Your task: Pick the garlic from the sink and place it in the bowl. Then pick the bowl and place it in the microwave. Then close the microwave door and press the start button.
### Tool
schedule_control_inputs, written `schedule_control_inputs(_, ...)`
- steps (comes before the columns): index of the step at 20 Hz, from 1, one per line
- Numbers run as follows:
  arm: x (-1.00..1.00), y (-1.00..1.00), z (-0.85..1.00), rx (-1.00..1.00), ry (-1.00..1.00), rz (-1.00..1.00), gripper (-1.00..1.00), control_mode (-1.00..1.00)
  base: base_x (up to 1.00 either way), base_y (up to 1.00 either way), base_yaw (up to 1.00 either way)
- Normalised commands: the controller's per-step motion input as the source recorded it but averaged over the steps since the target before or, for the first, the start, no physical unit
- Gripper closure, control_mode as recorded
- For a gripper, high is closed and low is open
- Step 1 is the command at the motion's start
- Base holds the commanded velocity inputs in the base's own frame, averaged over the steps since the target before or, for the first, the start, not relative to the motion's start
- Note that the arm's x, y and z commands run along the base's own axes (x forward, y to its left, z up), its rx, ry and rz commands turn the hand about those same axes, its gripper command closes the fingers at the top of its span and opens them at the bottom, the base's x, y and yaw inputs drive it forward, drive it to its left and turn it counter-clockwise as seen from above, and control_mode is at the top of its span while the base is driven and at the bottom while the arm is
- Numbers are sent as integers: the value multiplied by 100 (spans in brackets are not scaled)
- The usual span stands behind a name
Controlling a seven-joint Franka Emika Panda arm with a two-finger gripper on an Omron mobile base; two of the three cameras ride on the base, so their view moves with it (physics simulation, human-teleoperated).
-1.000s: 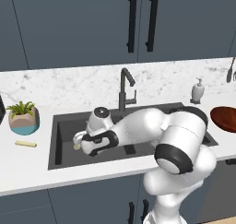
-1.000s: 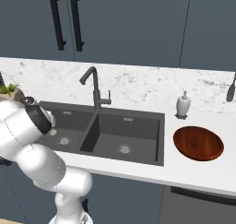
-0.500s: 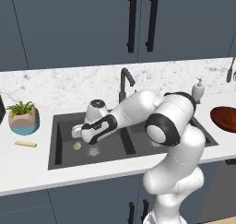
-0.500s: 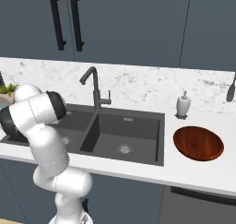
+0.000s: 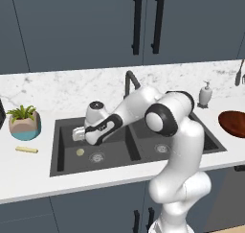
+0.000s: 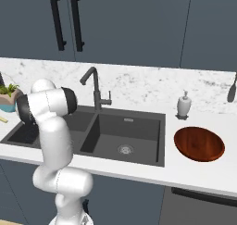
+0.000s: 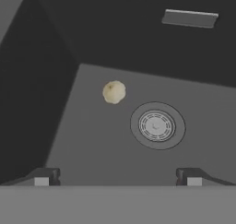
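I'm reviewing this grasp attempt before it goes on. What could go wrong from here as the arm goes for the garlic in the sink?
1. The garlic lies off to one side of the open gripper, not between the fingertips; a straight descent would likely miss it.
2. It is small and round on the flat sink floor, so closing fingers could nudge it rolling toward the drain.
3. The basin wall stands close by, so a sideways correction may hit it.

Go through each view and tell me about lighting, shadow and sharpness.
Left base view: flat, even light, sink basin dark, garlic small but distinct. Right base view: soft gloss on the bowl, edges crisp. Hand view: garlic slightly soft-edged, no clear cast shadow, near basin wall much darker than the floor.
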Motion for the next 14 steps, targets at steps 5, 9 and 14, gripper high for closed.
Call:
schedule_control_inputs(5, 33, 21, -22, 0, 10, 0, -100, -100, 0, 0, 0)
schedule_control_inputs(9, 12, 11, -38, -2, 1, 0, -100, -100, 0, 0, 0)
schedule_control_inputs(14, 22, 4, -43, -1, 2, 0, -100, -100, 0, 0, 0)
